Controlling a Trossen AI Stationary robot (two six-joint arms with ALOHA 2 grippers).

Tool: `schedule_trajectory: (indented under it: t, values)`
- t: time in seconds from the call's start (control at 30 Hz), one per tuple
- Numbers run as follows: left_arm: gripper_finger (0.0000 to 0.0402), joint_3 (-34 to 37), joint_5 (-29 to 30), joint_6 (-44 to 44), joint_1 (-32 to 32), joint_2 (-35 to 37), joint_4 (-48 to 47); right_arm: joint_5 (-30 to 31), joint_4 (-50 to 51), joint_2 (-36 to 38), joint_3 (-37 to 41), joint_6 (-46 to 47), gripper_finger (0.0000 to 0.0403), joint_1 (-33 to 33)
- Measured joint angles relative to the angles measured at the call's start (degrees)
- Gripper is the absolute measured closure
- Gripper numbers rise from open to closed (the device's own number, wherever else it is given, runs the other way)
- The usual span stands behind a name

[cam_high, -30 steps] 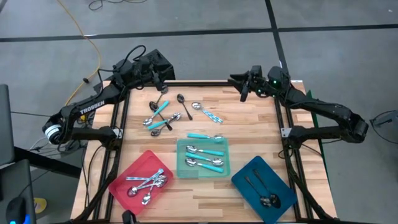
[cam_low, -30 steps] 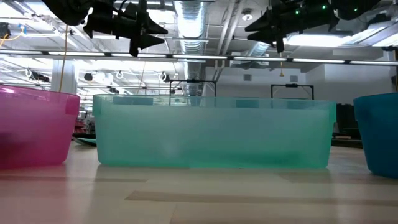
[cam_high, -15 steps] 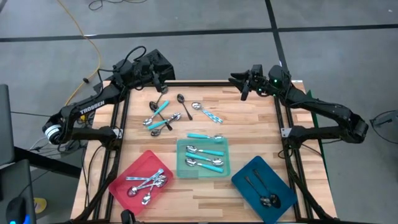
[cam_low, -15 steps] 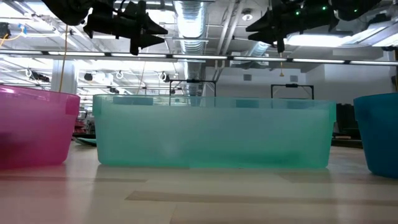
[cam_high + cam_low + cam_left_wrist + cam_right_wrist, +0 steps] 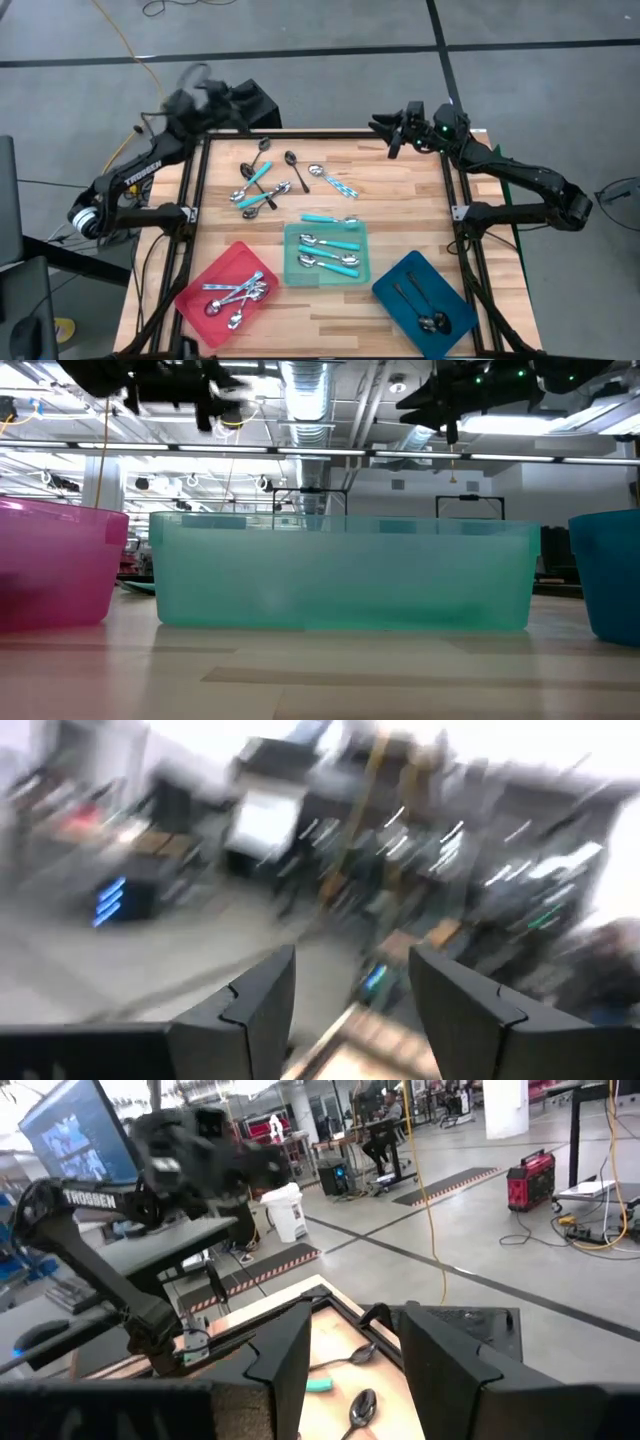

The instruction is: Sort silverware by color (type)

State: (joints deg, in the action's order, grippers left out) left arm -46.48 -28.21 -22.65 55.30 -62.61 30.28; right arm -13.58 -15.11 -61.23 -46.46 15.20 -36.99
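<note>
Loose silverware (image 5: 263, 184) lies on the wooden table's far half: dark, silver and turquoise-handled spoons, one pale-handled spoon (image 5: 333, 181) apart, one turquoise spoon (image 5: 330, 219) beside the teal tray. Silver spoons (image 5: 238, 293) lie in the red tray (image 5: 190, 292), turquoise ones (image 5: 330, 252) in the teal tray (image 5: 290, 262), dark ones (image 5: 420, 308) in the blue tray (image 5: 388, 290). My left gripper (image 5: 205, 88), blurred, is raised beyond the far left corner, open (image 5: 345, 990). My right gripper (image 5: 385, 135) hangs open over the far edge (image 5: 352, 1335), high above the spoons.
The three trays stand in a row along the near edge, filling the low view: pink (image 5: 50, 565), teal (image 5: 340, 575), blue (image 5: 610, 575). Black frame rails (image 5: 197, 190) run along both table sides. A black box (image 5: 258, 100) and a yellow cable (image 5: 150, 60) lie beyond the far edge.
My left gripper has swung up and away from the spoons, toward the far left corner and past the far edge, tipping upward; it is blurred with motion. Its fingers stay apart. No spoon has moved.
</note>
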Motion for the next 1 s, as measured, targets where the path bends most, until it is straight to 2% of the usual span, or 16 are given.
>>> schedule_trajectory:
  t: [0.1,0.17,0.3,0.33,0.4,0.47,0.53,0.67,0.73,0.83,1.0]
  values:
    - [0.0220,-0.2,-6.4,-5.2,1.7,5.3,5.2,0.0,-1.8,0.0,0.0,0.0,0.0230,-0.3]
    - [0.0220,-0.3,-6.4,-1.4,1.9,9.9,-3.6,0.0,-2.2,0.0,0.0,0.2,0.0230,-0.3]
    - [0.0221,0.0,5.9,13.0,1.8,17.5,-24.0,0.0,-2.2,0.0,0.0,0.0,0.0230,-0.3]
    - [0.0221,0.0,7.9,15.1,1.8,18.5,-25.5,0.0,-2.2,0.0,0.0,0.0,0.0230,-0.3]
    - [0.0220,-0.1,8.2,17.1,1.7,19.3,-26.5,0.0,-2.1,0.0,0.0,0.0,0.0230,-0.3]
    - [0.0221,1.7,6.1,16.9,1.7,19.3,-24.3,0.1,-2.1,0.0,0.0,0.0,0.0230,-0.5]
    - [0.0221,7.1,5.1,12.8,1.6,19.2,-17.0,0.1,-2.1,0.0,0.0,0.0,0.0230,-1.1]
    - [0.0221,21.2,7.9,-4.0,2.9,19.2,3.6,0.2,-2.1,0.0,0.0,0.0,0.0230,-2.1]
    - [0.0221,25.6,8.4,-9.3,3.6,19.3,11.5,0.2,-2.1,0.0,0.0,-0.2,0.0230,-2.2]
    - [0.0221,27.1,8.8,-11.7,3.3,18.6,10.8,0.0,-2.1,0.0,0.0,-0.6,0.0230,-2.4]
    - [0.0221,24.5,12.1,-3.7,2.8,17.1,-4.5,-1.1,-1.3,0.0,0.0,-0.2,0.0230,-3.0]
